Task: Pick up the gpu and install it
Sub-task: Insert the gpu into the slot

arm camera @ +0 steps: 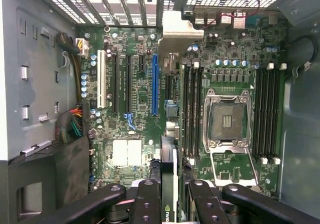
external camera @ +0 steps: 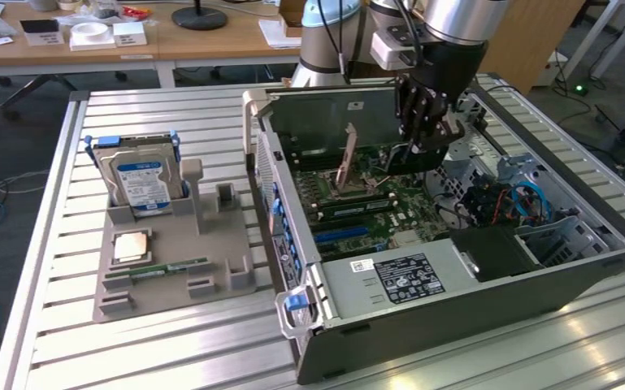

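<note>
One hand (external camera: 418,145) pointing down into the case (external camera: 572,272).
We see it clamped on the gpu (arm camera: 169,169), edge-on above the motherboard (arm camera: 137,87).

hard drive label (external camera: 144,180), case sticker (external camera: 405,277), both illegible

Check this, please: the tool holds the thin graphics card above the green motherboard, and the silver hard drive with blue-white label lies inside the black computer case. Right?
No. The exterior view shows the silver hard drive standing in the grey holder beside the black computer case, on that view's left. The tool holds the thin graphics card above the green motherboard.
</note>
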Motion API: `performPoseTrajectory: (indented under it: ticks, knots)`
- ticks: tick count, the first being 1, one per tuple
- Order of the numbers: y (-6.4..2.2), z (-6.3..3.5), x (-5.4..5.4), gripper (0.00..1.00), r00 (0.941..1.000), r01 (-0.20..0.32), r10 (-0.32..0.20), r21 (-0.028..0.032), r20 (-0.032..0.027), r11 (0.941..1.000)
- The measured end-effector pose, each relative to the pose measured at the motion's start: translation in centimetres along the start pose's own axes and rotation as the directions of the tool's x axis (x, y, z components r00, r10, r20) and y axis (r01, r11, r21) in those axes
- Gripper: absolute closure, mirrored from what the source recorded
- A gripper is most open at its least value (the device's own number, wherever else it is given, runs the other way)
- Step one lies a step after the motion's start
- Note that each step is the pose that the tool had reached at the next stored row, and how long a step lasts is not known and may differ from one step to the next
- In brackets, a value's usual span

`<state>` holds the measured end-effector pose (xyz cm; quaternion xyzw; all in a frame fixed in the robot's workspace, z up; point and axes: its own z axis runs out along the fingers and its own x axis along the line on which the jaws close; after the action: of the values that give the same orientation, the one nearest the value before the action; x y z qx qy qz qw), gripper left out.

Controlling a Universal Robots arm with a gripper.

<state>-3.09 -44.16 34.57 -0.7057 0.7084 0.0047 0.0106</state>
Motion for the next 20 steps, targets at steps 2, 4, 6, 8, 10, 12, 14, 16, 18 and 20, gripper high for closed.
performPoseTrajectory:
  ticks: [2, 4, 6, 8, 10, 12, 14, 16, 18, 20]
  knots:
    - [0.0, 0.0, 0.0, 0.74, 1.0, 0.0, 0.0, -0.0001, -0.0002, 1.0]
    - [0.0, 0.01, 0.0, 0.74, 1.0, 0.0, 0.0, 0.0, 0.0, 1.0]
    - [0.02, 0.13, 0.0, 0.74, 1.0, 0.0, 0.0, 0.0002, 0.0005, 1.0]
    - [0.08, 0.29, 0.0, 0.74, 1.0, 0.0, 0.0, 0.0001, 0.0, 1.0]
    - [0.13, 0.52, 0.0, 0.74, 1.0, 0.0, 0.0, 0.0001, 0.0001, 1.0]
    - [0.19, 0.76, 0.0, 0.74, 1.0, 0.0, 0.0, 0.0, 0.0001, 1.0]
    - [0.25, 1.02, 0.0, 0.74, 1.0, 0.0, 0.0, 0.0001, 0.0001, 1.0]
    - [0.3, 1.23, 0.1, 0.74, 1.0, 0.0, 0.0, 0.0001, 0.0001, 1.0]
    - [0.36, 1.38, 0.1, 0.74, 1.0, 0.0, 0.0, 0.0001, -0.0001, 1.0]
    - [0.41, 1.52, 0.2, 0.74, 1.0, 0.0, 0.0, 0.0001, 0.0, 1.0]
